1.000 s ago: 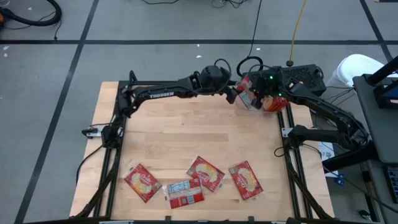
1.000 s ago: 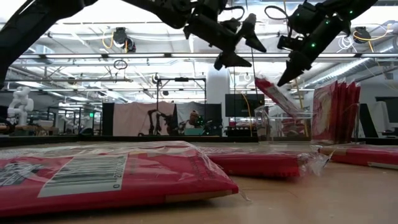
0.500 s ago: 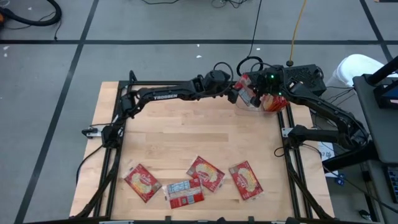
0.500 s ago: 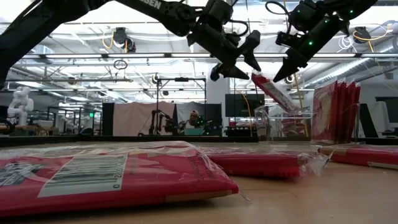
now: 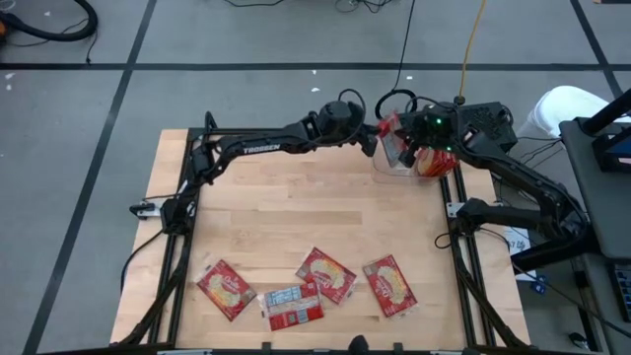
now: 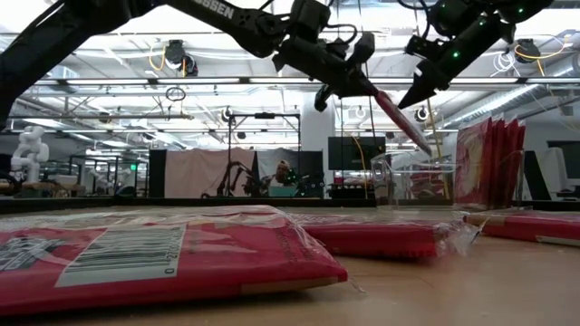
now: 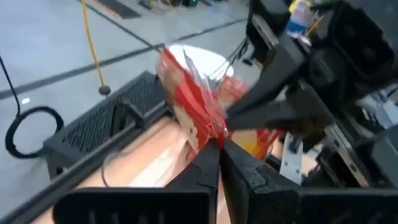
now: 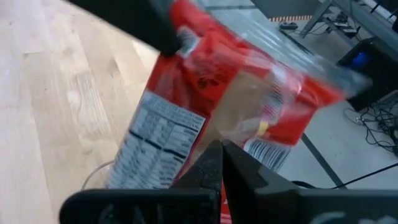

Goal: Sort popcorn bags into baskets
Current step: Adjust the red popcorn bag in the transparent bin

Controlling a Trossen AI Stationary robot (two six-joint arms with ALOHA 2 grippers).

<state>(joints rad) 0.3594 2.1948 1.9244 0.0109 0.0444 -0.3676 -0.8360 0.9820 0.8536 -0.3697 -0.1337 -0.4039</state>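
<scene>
One red popcorn bag point(image 5: 393, 139) hangs slanted in the air at the table's far right, above the clear basket point(image 5: 392, 169). My left gripper point(image 6: 362, 83) is shut on the bag's upper end. My right gripper point(image 6: 403, 102) is shut at the bag's edge from the other side. The bag's label side point(image 8: 155, 143) faces the right wrist view. More red bags point(image 6: 489, 163) stand upright in the basket. My left gripper pinches the bag's upper end point(image 7: 211, 134) between its two shut fingers, coming level from the table's left side. The bag is lifted clear and slants down from the fingers toward the basket. My right gripper has its shut fingertips on the bag's clear wrapper edge point(image 8: 233, 134), coming from the table's right and pointing down at a slant. The fingers themselves hide the exact place of contact.
Several popcorn bags lie flat near the table's front edge point(image 5: 225, 288) point(image 5: 294, 306) point(image 5: 325, 274) point(image 5: 389, 284). The middle of the wooden table point(image 5: 296, 207) is bare. Dark frame rails point(image 5: 455, 212) run along the right side.
My left gripper has shut on the bag's upper end. That end has risen a little, so the bag slants more steeply. My right gripper has stayed shut and risen slightly.
</scene>
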